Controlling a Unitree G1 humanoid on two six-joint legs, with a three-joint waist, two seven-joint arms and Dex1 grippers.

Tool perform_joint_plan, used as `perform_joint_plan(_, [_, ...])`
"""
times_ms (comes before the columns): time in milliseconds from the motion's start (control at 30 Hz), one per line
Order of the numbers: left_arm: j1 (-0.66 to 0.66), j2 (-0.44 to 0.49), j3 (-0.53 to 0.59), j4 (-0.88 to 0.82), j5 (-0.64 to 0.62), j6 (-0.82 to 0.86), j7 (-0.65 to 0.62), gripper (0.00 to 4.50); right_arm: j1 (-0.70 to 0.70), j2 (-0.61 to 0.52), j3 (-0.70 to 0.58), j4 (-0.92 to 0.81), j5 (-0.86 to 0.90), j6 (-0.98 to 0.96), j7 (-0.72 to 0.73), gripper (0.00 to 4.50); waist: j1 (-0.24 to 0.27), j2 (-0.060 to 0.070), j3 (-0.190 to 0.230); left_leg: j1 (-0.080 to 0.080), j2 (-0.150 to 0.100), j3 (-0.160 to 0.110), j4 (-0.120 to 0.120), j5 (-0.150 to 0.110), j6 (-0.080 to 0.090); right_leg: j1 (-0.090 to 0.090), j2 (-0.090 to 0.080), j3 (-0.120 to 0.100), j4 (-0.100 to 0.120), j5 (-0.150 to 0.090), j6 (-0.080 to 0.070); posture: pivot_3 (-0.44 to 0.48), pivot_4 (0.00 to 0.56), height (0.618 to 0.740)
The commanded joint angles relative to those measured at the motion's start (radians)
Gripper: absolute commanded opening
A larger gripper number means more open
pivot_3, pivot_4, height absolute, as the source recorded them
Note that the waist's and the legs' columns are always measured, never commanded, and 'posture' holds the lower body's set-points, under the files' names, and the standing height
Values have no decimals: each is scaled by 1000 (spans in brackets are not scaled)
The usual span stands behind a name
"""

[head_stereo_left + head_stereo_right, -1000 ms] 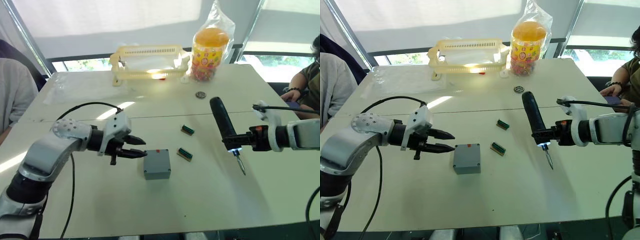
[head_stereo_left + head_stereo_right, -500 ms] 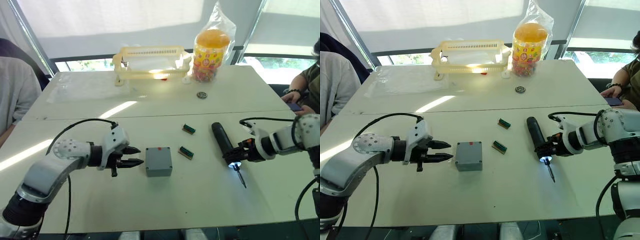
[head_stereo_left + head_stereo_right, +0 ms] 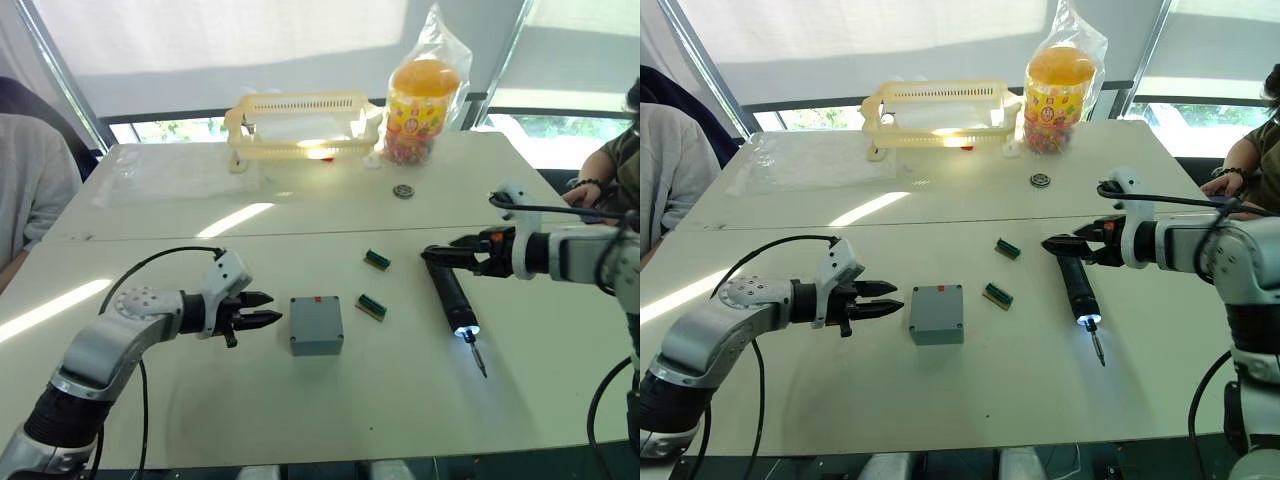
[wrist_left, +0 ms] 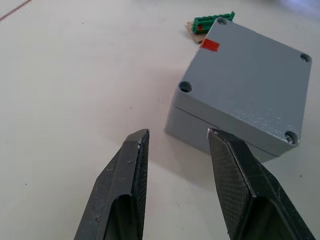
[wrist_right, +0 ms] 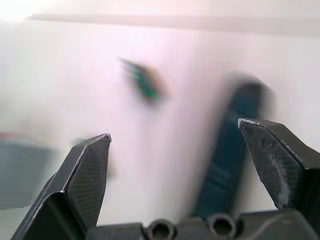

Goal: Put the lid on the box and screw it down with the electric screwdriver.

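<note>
Bare table [image 3: 970,390] spans the frame's lower centre; two green pieces [image 3: 997,295] stand between box [image 3: 936,314] and screwdriver [image 3: 1077,290].

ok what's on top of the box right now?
The lid sits flush on the box, seam visible, red mark near one edge. Four corner screw holes show; whether screws are in them can't be told. The box interior is covered.

I'm working in what looks like an office or meeting room: a pale desk [image 3: 300,420] at centre, blinds-covered windows [image 3: 220,45] along the top, seated people [image 3: 35,180] at both frame edges.
</note>
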Motion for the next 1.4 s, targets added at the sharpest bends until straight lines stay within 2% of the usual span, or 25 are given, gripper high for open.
perform_joint_plan(33, [-4,-17,-29,12,10,-11,-1,1873,178,31,-12,-306,105,-29,54,4472,4,0,0,0,0,-1,0,0,0,1,0,-1,0,0,0,0,150,740])
perform_joint_plan(133, [-15,-23,-62,50,43,-31,-4,1873,304,75,36,-432,87,-63,20,4472,2,0,0,0,-1,0,2,0,0,1,-1,0,0,0,0,0,150,740])
perform_joint_plan(300, [-30,-13,-116,85,106,-86,-22,1873,361,122,167,-457,-43,-145,-13,4472,-3,-2,0,2,-2,2,4,2,-4,3,-3,2,-1,-1,-6,0,150,740])
perform_joint_plan(567, [-96,-86,-168,165,189,-129,20,1873,312,271,342,-328,-231,-257,-46,4472,0,-3,-1,2,-2,1,3,4,-7,3,-2,2,0,2,-3,0,150,740])
perform_joint_plan(733, [-137,-143,-179,233,230,-165,44,1873,293,339,374,-316,-242,-243,-49,4472,1,-3,-1,2,-2,0,3,4,-7,3,-2,1,0,2,-3,0,150,740])
perform_joint_plan(867, [-193,-227,-159,349,278,-226,124,1873,265,421,384,-326,-218,-191,-80,4472,1,-3,-1,2,-2,-1,3,4,-8,4,-2,0,1,2,-3,0,150,740])
perform_joint_plan(1000, [-217,-254,-145,371,284,-232,135,1873,244,481,365,-339,-191,-134,-114,4472,-4,-3,-1,2,-2,-1,3,4,-8,3,-1,0,2,3,-2,0,150,740])
perform_joint_plan(1100, [-202,-229,-138,365,293,-236,123,1873,266,432,343,-375,-201,-112,-113,4472,-1,-3,-1,2,-2,-2,3,4,-8,3,-1,0,4,3,-2,0,150,740])
perform_joint_plan(1233, [-163,-148,-106,331,287,-226,85,1873,294,340,302,-402,-222,-126,-91,4472,-3,-3,-1,2,-2,-2,3,4,-8,3,-2,0,3,3,-2,0,150,740])
perform_joint_plan(1400, [-94,-40,-73,231,239,-182,1,1873,265,329,298,-339,-282,-206,-82,4472,-5,-3,-1,3,-1,-2,2,4,-8,2,-1,0,4,2,-2,0,150,740])
